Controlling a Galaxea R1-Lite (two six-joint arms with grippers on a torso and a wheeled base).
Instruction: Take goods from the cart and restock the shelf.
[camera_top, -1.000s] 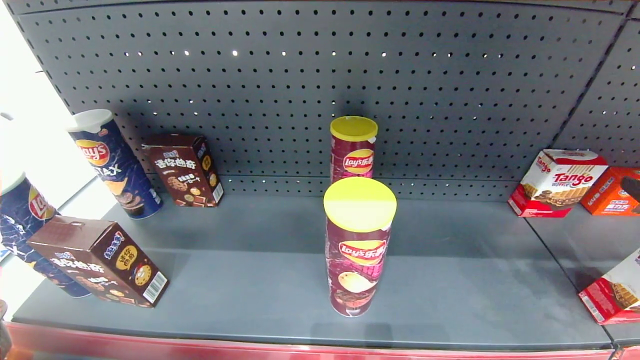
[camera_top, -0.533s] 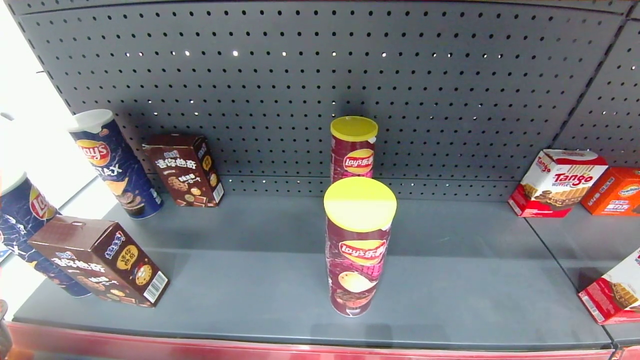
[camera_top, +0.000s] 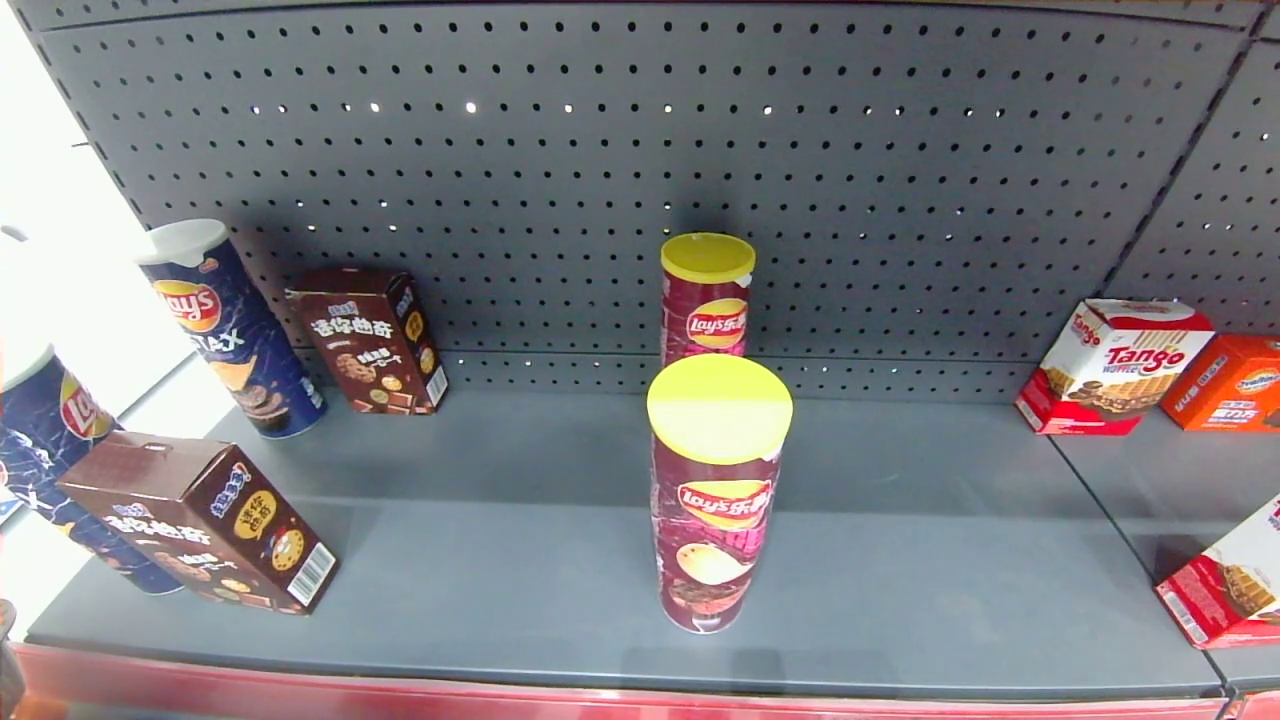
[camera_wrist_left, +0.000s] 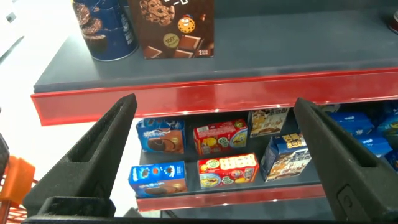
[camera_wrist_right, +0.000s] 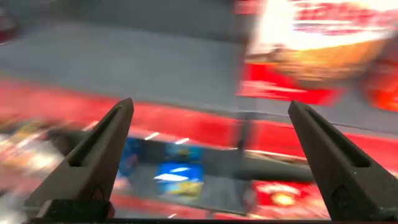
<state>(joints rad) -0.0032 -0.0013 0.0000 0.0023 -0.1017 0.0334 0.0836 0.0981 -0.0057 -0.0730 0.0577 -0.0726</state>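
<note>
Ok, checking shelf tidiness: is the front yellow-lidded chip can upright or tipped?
Upright: the front chip can stands on its base on the shelf, lid on top.

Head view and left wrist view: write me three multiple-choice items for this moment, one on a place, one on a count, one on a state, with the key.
1. Where does the nearer maroon cylindrical crisp can with a yellow lid stand relative to the farther maroon can?
A) in front of it
B) to its left
C) lying on top of it

2. How many dark brown cardboard cookie boxes are on the grey metal shelf?
A) one
B) two
C) four

3. How is the left gripper?
A) shut on a can
B) shut on a box
C) open, holding nothing

Key:
1 A: both cans stand upright in one line running from the front edge to the pegboard back panel.
2 B: one box is by the back panel and one is near the front left.
3 C: its jaws stand wide apart with nothing between them.
</note>
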